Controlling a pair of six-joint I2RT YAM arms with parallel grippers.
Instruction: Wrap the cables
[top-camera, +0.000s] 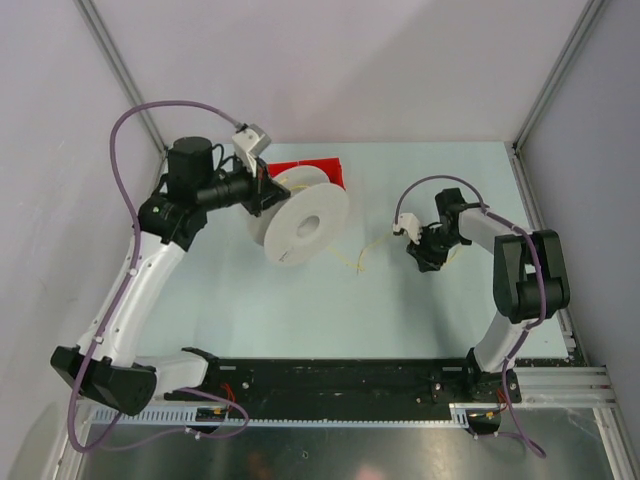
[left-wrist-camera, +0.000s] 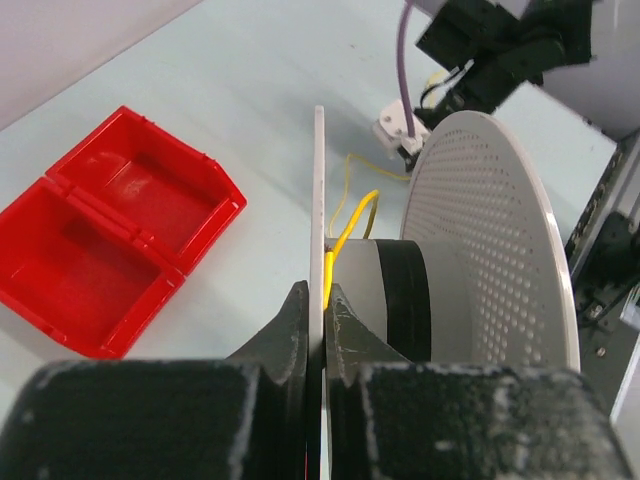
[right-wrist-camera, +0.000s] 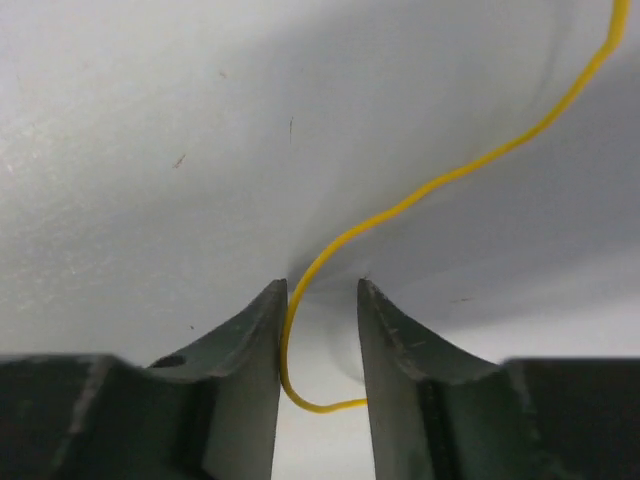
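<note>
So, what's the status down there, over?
Left pincer clamped on spool rim. Right pincer open around yellow wire. Red box beside spool, not blocking.

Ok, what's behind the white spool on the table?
A red hinged box, lying open with both halves empty in the left wrist view. From above, the spool hides most of it and only the far edge shows.

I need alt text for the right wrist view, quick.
A thin yellow cable curves down across the pale table and loops between the right hand's two dark fingers, which stand apart, not pinching it.
</note>
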